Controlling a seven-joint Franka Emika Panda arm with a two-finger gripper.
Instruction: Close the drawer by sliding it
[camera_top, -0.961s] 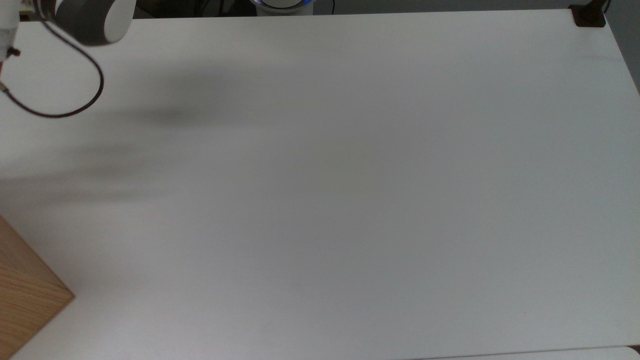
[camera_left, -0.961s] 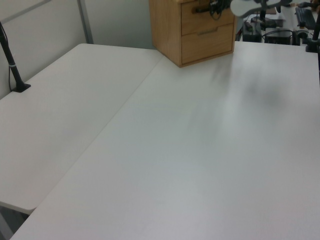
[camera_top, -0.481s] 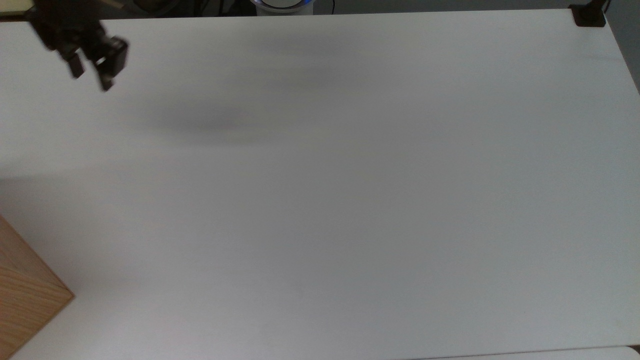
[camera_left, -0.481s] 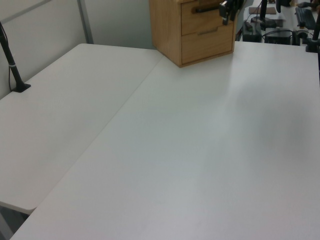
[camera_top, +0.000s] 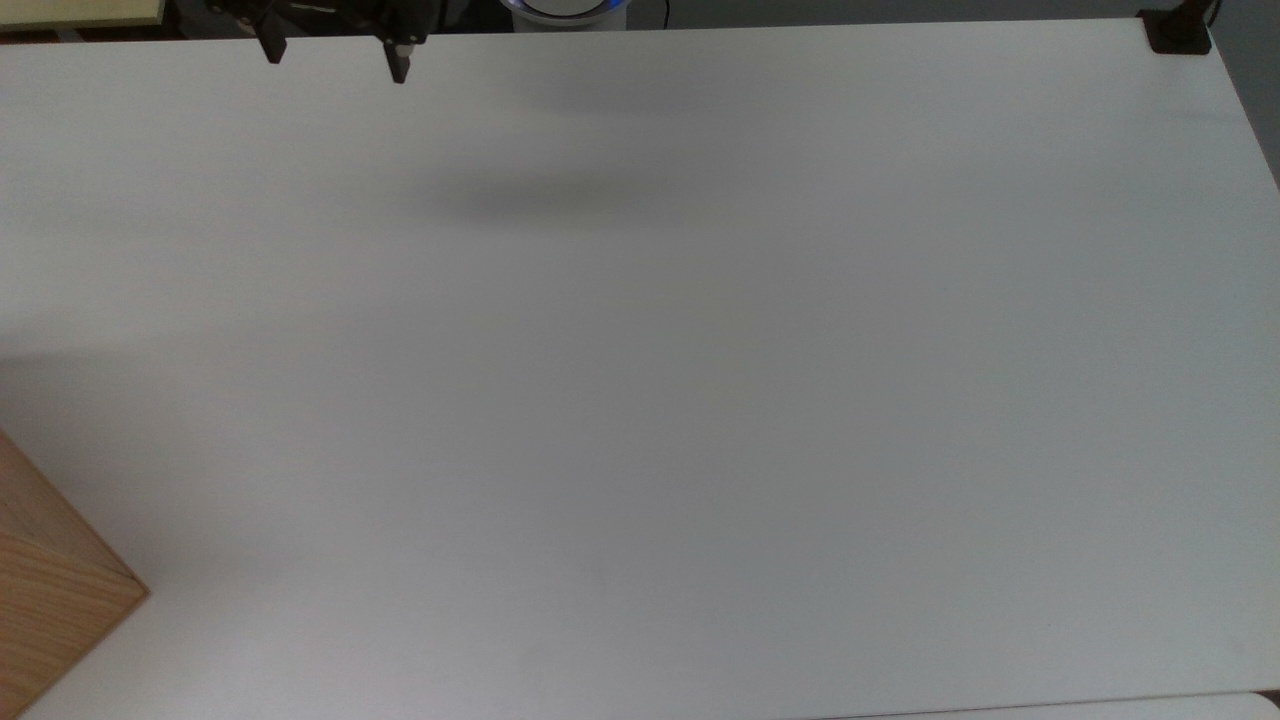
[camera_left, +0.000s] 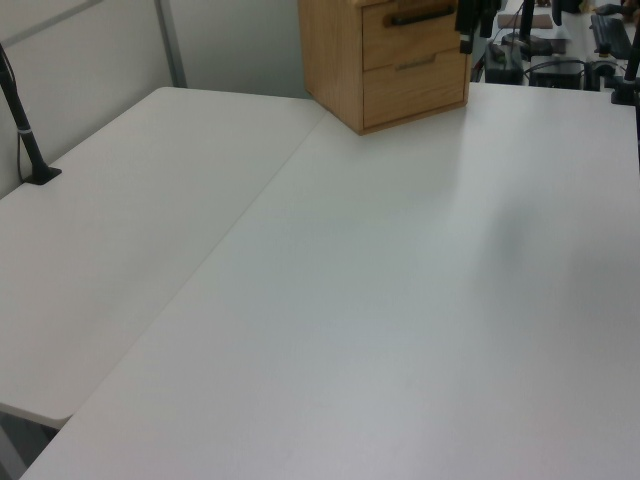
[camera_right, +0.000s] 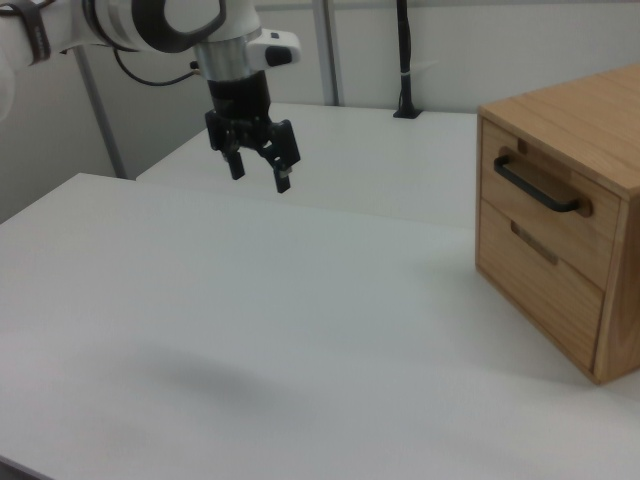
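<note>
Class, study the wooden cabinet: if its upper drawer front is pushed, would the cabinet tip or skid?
The cabinet looks squat and sits flat on the table, so tipping seems unlikely. On that smooth surface it might skid. The upper drawer already looks flush.

The arm (camera_right: 120, 20) reaches in from ten o'clock in the right view, its wrist turned straight down. The claw (camera_right: 258, 170) hangs in the air, fingers (camera_right: 283, 180) spread apart and empty. In the top view the claw (camera_top: 333, 55) sits at eleven o'clock.
</note>
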